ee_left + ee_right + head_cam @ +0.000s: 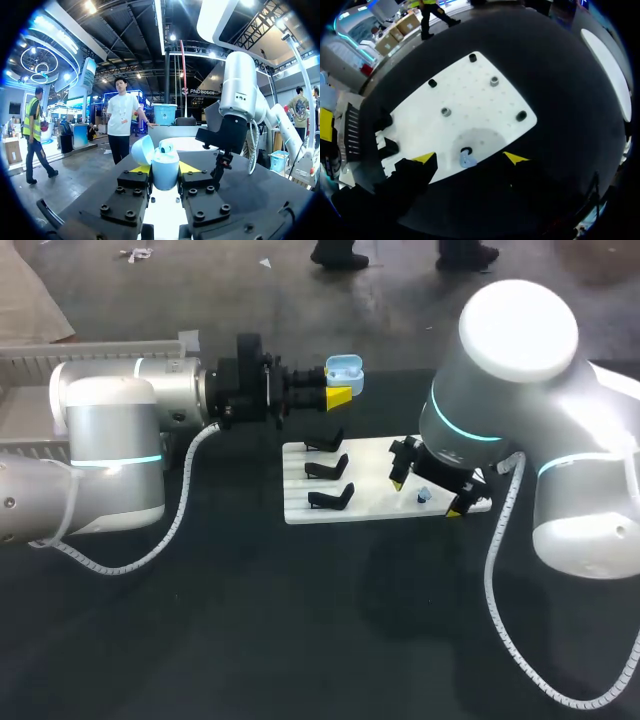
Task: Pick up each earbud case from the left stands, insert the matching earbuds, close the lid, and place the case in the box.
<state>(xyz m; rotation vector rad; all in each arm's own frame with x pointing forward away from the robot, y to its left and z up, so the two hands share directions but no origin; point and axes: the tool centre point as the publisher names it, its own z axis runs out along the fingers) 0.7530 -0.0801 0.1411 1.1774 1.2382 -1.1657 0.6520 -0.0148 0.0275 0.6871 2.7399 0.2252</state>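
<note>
Left tool (338,385): clamped on the open blue case (165,170), held beyond the board (480,100).
Right tool (470,158): spread wide over the board.
Earbud (423,496): on the board, between the right fingers, touching neither.
Stands (330,470): 3, black.

A black tabletop (300,640) carries a white perforated board (370,470), lying flat toward the far edge. Small pegs stand on the board: black pegs (472,57) near its edges, two metal pegs (494,80) further in.
</note>
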